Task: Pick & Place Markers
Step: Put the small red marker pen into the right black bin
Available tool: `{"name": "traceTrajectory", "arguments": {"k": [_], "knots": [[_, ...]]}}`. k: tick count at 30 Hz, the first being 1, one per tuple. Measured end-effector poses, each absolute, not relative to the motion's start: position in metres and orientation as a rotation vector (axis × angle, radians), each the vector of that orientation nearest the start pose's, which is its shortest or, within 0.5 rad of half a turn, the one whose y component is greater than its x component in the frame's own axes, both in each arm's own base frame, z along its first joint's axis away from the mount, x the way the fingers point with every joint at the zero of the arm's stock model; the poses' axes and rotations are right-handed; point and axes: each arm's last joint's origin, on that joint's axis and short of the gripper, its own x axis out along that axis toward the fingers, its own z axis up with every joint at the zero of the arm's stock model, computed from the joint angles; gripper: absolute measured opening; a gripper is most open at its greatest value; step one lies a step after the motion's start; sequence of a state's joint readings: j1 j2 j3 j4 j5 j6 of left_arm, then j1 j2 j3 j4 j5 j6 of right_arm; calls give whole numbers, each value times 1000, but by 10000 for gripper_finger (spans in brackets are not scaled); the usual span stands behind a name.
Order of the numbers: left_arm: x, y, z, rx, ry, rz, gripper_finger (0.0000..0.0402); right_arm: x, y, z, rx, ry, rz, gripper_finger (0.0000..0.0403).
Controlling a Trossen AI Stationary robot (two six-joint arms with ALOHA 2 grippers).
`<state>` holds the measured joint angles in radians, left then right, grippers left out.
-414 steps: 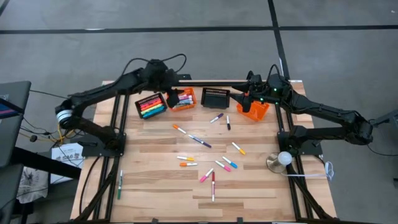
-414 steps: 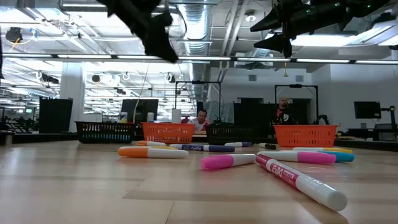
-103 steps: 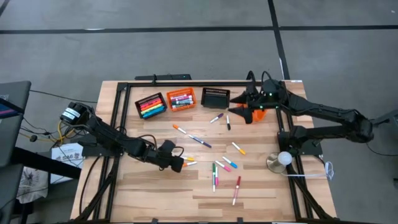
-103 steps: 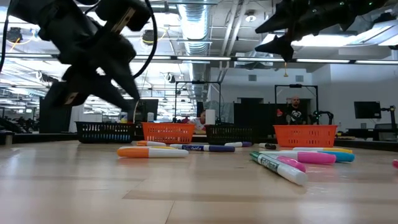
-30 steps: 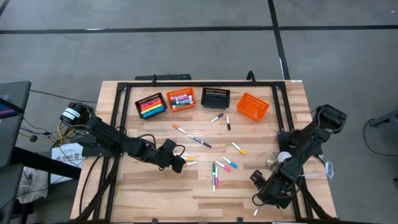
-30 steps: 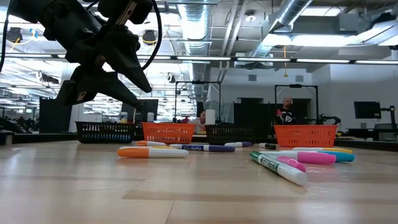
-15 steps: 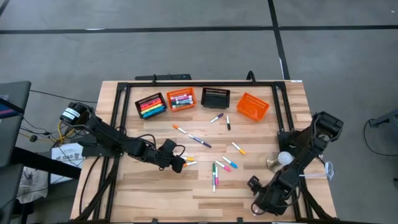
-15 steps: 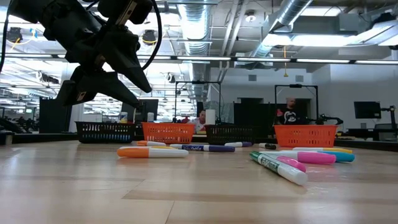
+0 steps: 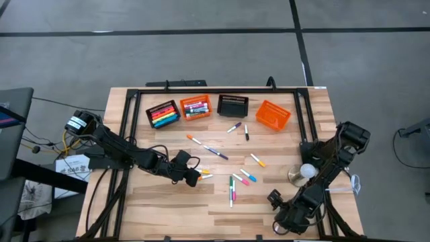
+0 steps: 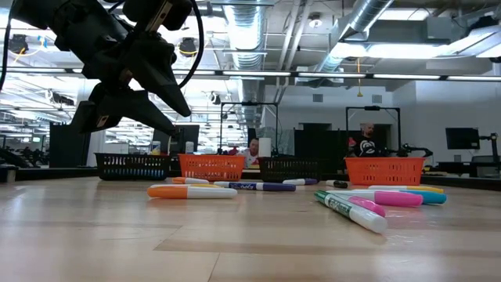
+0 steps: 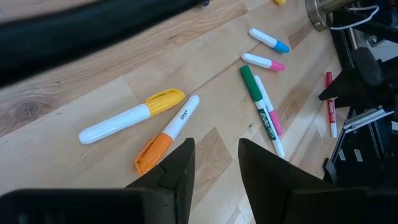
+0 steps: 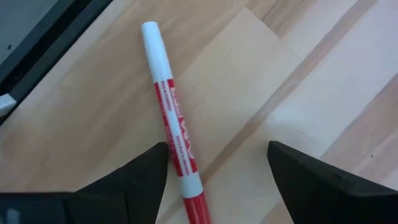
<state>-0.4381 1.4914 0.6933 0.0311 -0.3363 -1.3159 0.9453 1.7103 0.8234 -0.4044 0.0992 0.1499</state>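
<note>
Several markers (image 9: pixel 232 190) lie loose on the wooden table's middle. My left gripper (image 9: pixel 195 177) hovers open over a yellow-capped marker (image 11: pixel 134 115) and an orange-capped marker (image 11: pixel 166 135), both lying flat beyond its fingertips (image 11: pixel 214 155). It hangs above the table in the low view (image 10: pixel 176 121). My right gripper (image 9: pixel 281 222) is open near the table's near right corner, pointing steeply down. A red-and-white marker (image 12: pixel 169 118) lies flat on the wood between its fingers (image 12: pixel 217 149), close to one of them and untouched. That marker also shows in the left wrist view (image 11: pixel 330 106).
Along the far edge stand a black basket (image 9: pixel 162 113) and an orange basket (image 9: pixel 195 107), both holding markers, a second black basket (image 9: pixel 232 105) and a second orange basket (image 9: pixel 273 115). A round metal base with a white ball (image 9: pixel 302 173) sits near the right arm. People (image 10: pixel 362 141) stand in the room behind.
My right gripper has moved a long way toward the table's near edge and down, tipping more steeply downward over the red marker. It stays open. Some markers have shifted.
</note>
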Motion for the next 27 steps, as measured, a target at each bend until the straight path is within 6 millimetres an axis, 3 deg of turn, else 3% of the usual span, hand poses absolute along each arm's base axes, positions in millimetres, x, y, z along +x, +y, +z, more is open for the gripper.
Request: {"name": "traceTrajectory", "arguments": {"k": [9, 18, 23, 27], "knots": [[261, -112, 170, -989, 619, 348, 121, 177, 224, 120, -518, 1186, 586, 247], [279, -112, 194, -950, 427, 113, 121, 183, 219, 119, -510, 1185, 556, 190], [300, -111, 196, -866, 434, 73, 121, 188, 215, 119, -497, 1186, 538, 156], [326, -115, 184, -804, 530, -15, 121, 192, 212, 119, -484, 1181, 527, 132]]}}
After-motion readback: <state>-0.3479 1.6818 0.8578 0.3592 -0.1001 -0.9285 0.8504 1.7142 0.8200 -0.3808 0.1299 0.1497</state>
